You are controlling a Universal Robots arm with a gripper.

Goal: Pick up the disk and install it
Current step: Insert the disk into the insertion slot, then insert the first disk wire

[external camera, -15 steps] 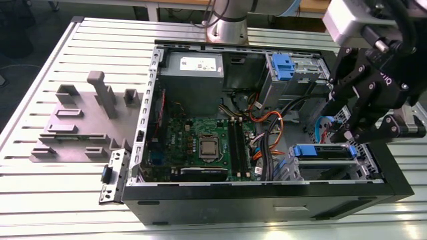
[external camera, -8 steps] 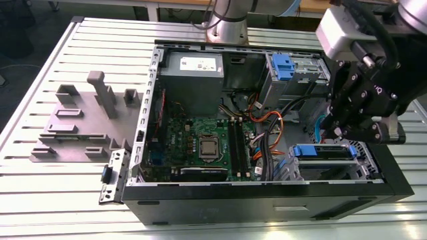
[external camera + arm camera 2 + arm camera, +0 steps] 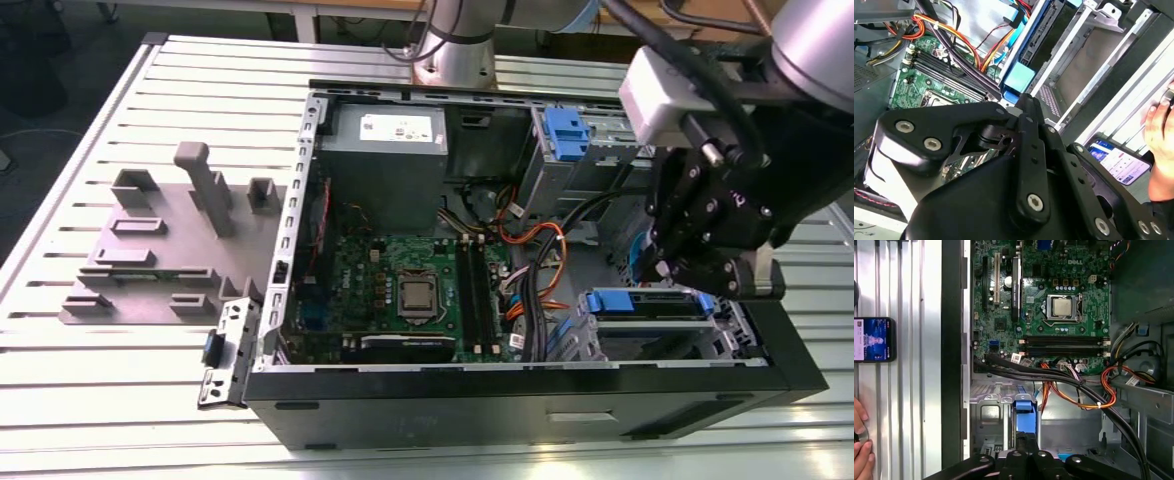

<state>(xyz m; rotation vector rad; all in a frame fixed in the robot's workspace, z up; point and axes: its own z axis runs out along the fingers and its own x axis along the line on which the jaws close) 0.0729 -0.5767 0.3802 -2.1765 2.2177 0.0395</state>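
Observation:
The disk (image 3: pixel 647 302) sits in the metal drive cage at the front corner of the open computer case, on the exterior view's right. Its blue bracket (image 3: pixel 1024 412) faces outward, and it also appears in the second wrist view (image 3: pixel 1018 79). My gripper (image 3: pixel 701 282) hangs right over the cage. Its black fingers are drawn together, and their tips (image 3: pixel 1023 100) end at the blue bracket's edge. I cannot tell whether they touch it. In the first wrist view the gripper (image 3: pixel 1026 439) covers the disk's near end.
Orange and black cables (image 3: pixel 1074 385) run between the motherboard (image 3: pixel 400 290) and the cage. Another blue bracket (image 3: pixel 567 135) sits in the upper bay. A grey foam fixture (image 3: pixel 174 235) lies on the exterior view's left. A phone (image 3: pixel 873 339) and a person's hand (image 3: pixel 861 450) rest on the table beside the case.

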